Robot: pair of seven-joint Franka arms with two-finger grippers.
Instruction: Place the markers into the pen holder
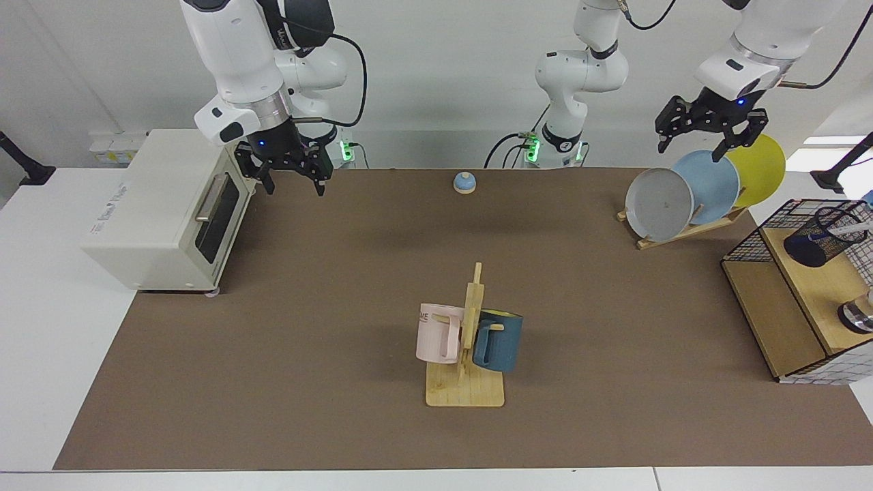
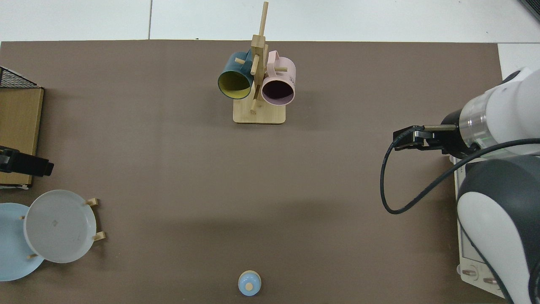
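Note:
The pen holder, a black mesh cup, stands on the wooden shelf inside the wire basket frame at the far right of the facing view. A white-barrelled marker leans out of its mouth. My left gripper hangs open and holds nothing, high above the plate rack, well up and to the left of the holder in that view. In the top view only a black part of the left gripper shows at the left edge. My right gripper waits open beside the toaster oven; the top view shows that arm's hand from above.
A plate rack holds grey, blue and yellow plates under the left gripper. A mug tree with a pink and a blue mug stands mid-table. A toaster oven sits by the right arm, and a small blue bell at the back. A shiny metal round object lies on the shelf.

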